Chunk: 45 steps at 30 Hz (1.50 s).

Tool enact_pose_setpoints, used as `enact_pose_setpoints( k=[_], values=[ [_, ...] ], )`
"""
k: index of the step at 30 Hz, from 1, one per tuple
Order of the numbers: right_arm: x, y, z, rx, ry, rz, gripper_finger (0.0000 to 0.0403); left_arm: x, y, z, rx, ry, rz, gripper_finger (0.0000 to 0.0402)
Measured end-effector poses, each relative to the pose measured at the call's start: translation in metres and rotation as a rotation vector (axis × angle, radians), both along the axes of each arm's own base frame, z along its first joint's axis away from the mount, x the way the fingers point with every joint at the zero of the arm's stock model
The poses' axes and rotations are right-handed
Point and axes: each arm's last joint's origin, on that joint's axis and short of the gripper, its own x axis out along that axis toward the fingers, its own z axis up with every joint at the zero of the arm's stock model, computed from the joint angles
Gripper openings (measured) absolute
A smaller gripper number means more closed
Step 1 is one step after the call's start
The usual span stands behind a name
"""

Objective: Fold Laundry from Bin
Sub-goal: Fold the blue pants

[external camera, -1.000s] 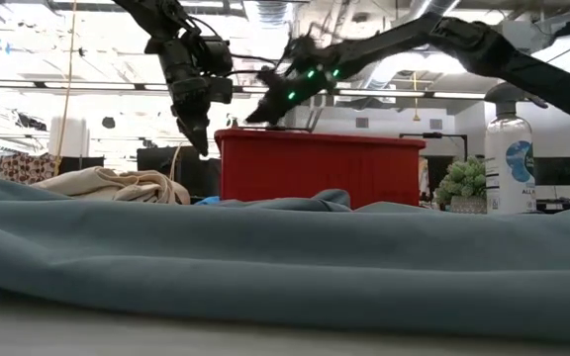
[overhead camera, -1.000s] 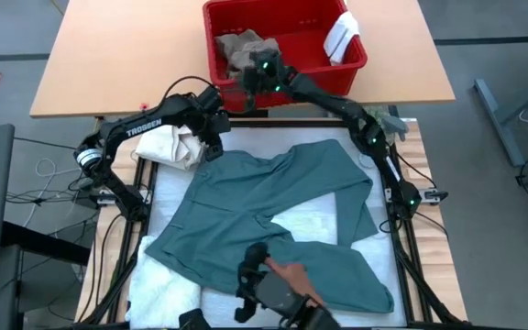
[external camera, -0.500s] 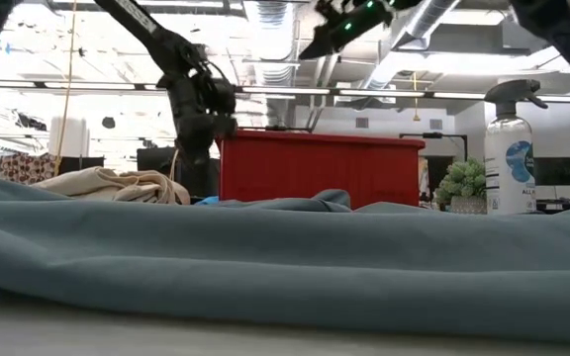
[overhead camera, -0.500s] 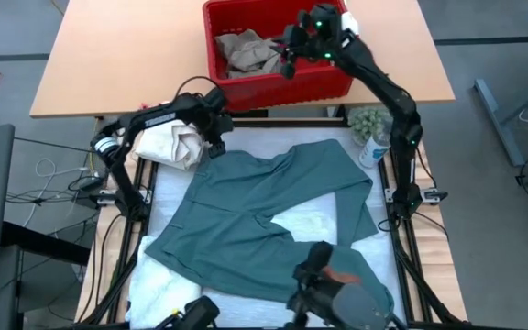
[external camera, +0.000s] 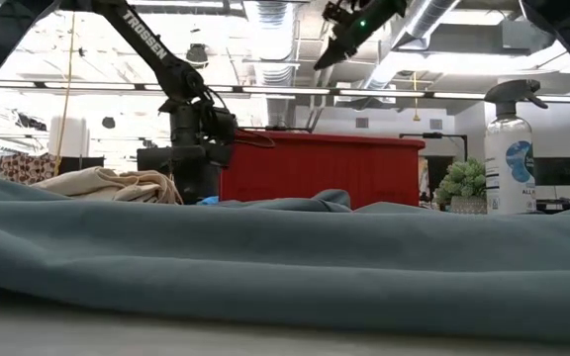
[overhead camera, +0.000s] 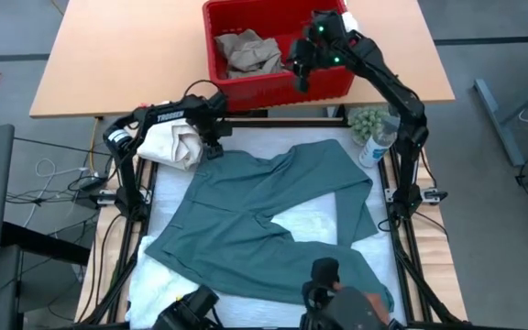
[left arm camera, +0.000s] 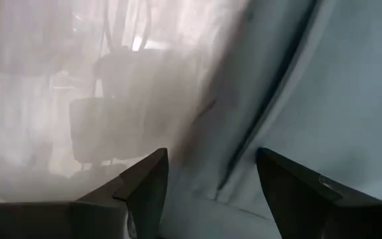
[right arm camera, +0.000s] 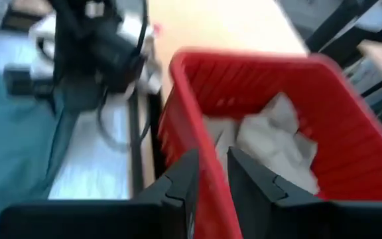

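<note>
Below, the left gripper (overhead camera: 214, 145) is held open over the garment (overhead camera: 273, 220) corner for grasping; the right gripper (overhead camera: 301, 75), nearly closed and empty, is poised above the bin (overhead camera: 211, 27).

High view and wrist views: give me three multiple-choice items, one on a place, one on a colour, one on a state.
1. Where does the left gripper sit?
A. inside the bin
B. at the far left corner of the spread teal-green cloth garment
C. beside the spray bottle

2. What colour is the rectangular slotted plastic bin?
A. red
B. blue
C. grey

3. How do the left gripper's jaws stand?
A. shut on a towel
B. hidden
C. open, nothing between them

Key: 1 B, the high view shows it at the garment's corner beside the cream bundled cloth. 2 A, the bin's walls are red in every view. 3 C, the left wrist view shows a gap between the jaws above the garment.
</note>
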Motion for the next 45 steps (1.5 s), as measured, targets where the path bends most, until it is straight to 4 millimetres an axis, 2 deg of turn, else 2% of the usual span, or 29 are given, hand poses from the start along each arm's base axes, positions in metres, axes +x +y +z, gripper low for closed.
enact_pose_setpoints(
  k=[4, 10, 15, 18, 25, 30, 32, 38, 42, 45],
  values=[
    [0.001, 0.007, -0.008, 0.043, 0.074, 0.027, 0.0107, -0.003, 0.000, -0.003, -0.013, 0.027, -0.028, 0.0219],
    [-0.010, 0.017, -0.021, 0.176, 0.221, 0.073, 0.0107, 0.002, 0.002, -0.022, -0.062, 0.046, -0.029, 0.0219],
    [-0.019, 0.018, -0.028, 0.236, 0.289, 0.133, 0.0107, 0.000, 0.000, -0.028, -0.105, 0.088, -0.028, 0.0211],
    [-0.027, 0.011, -0.034, 0.294, 0.309, 0.107, 0.0107, 0.000, -0.002, -0.029, -0.100, 0.120, -0.035, 0.0169],
    [-0.042, -0.001, -0.040, 0.435, 0.303, 0.040, 0.0107, -0.001, -0.007, -0.030, -0.146, 0.139, -0.036, 0.0019],
    [-0.047, -0.007, -0.050, 0.493, 0.319, 0.007, 0.0107, -0.003, -0.008, -0.025, -0.158, 0.206, 0.012, 0.0015],
    [-0.046, -0.011, -0.065, 0.531, 0.352, 0.003, 0.0107, -0.005, -0.010, -0.022, -0.168, 0.238, 0.013, 0.0015],
    [-0.039, -0.019, -0.136, 0.633, 0.479, 0.059, 0.0107, -0.007, -0.013, -0.007, -0.151, 0.249, 0.064, 0.0015],
    [-0.036, -0.023, -0.172, 0.600, 0.527, 0.027, 0.0109, -0.010, -0.017, 0.005, -0.123, 0.262, 0.071, 0.0015],
    [-0.034, -0.023, -0.191, 0.562, 0.578, 0.009, 0.0122, -0.013, -0.019, 0.016, -0.099, 0.259, 0.094, 0.0015]
  ],
)
